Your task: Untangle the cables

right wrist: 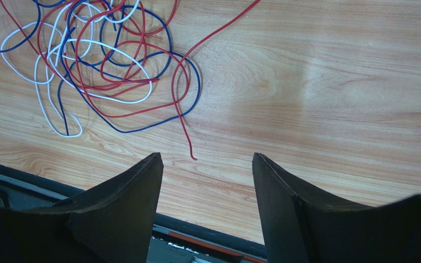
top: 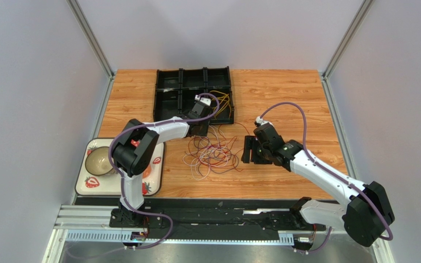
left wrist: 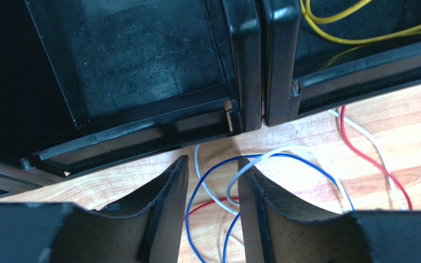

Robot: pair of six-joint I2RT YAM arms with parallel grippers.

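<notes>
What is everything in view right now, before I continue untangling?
tangled cables: several, red, blue and white, on the table before the tray
yellow cables: a few, yellow, tray's near right compartment
tray: one, black, compartmented, far middle of table
plate: one, white with strawberries, near left
bowl: one, pale, on the plate
table: one, wood
left arm: one, white and black, at tray's near edge, jaws open around blue and white loops
right arm: one, white and black, right of tangle, jaws open, empty
</notes>
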